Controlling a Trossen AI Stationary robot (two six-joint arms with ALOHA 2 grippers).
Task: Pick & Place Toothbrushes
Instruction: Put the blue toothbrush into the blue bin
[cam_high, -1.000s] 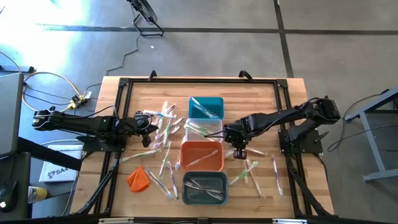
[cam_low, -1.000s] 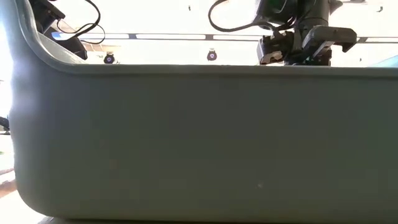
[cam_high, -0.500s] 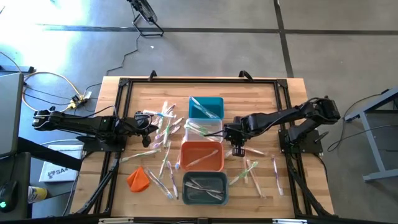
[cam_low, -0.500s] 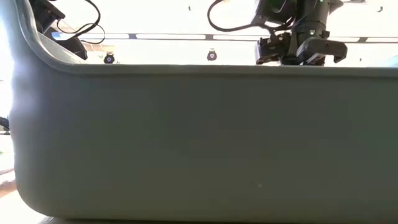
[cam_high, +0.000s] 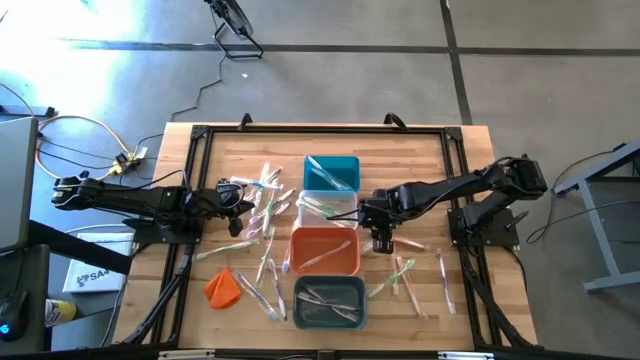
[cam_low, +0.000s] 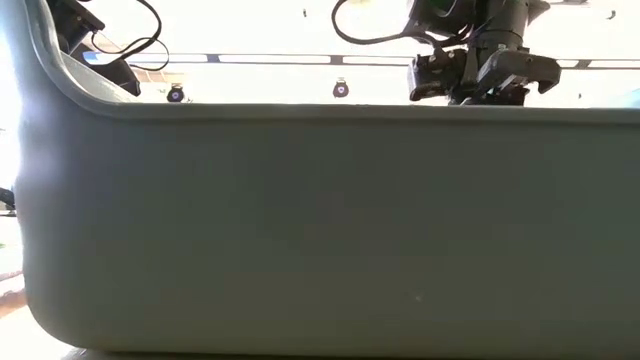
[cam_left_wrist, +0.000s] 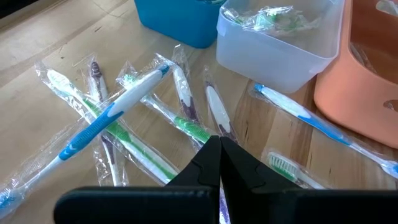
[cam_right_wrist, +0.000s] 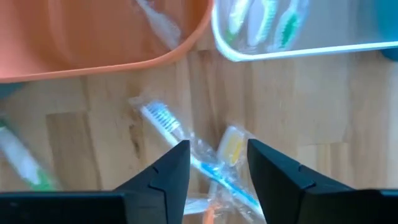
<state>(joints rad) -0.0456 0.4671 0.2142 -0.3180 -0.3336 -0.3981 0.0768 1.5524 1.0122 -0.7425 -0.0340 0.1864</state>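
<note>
Grey concrete floor (cam_high: 330, 70) surrounds the wooden table (cam_high: 420, 160), sunlit at left.

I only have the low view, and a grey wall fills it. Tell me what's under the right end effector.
Observer: A wrapped blue-and-white plastic toothbrush lies on the wood below the right end effector, beside the orange plastic rectangular bin.
Operator: Report its jaws.
Observer: Open, one on each side of that toothbrush.
Operator: Now the left arm.
Observer: The left end effector is shut, above loose wrapped toothbrushes near the clear plastic rectangular bin.
</note>
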